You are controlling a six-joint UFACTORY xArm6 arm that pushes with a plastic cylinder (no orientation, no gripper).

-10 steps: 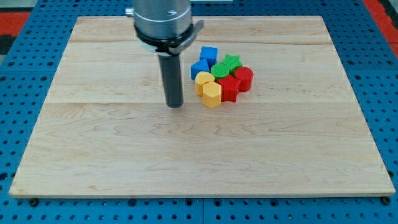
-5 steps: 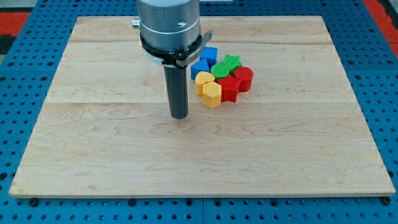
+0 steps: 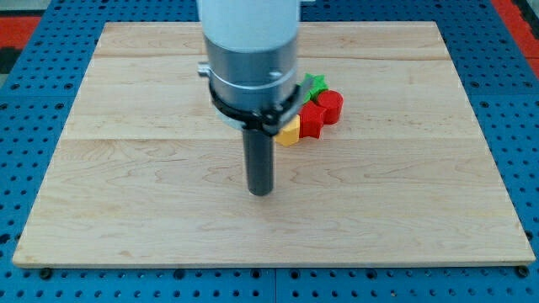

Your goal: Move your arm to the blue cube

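Behind the broad grey collar of the arm (image 3: 250,80), the blue cube is hidden from the camera, so neither its faces nor its exact resting place can be made out; only the right side of the block cluster is left showing. Of that cluster, a green star-like block (image 3: 316,82) is seen at the top, a red block (image 3: 332,104) with a rounded outline lies at about four o'clock from it, a second red block (image 3: 311,120) sits just beside that one at roughly eight o'clock, and a sliver of a yellow block (image 3: 290,132) is visible at the collar's lower edge, touching the second red block.

No gripper is fitted, so nothing is opened, closed or held; the arm is ended by a straight dark rod. My tip (image 3: 261,192) is set on the wooden board (image 3: 126,168), at about seven o'clock from the visible blocks and clearly apart from them, with bare wood between. No block is touched by the tip. The board is bordered by a blue perforated surface (image 3: 25,126).
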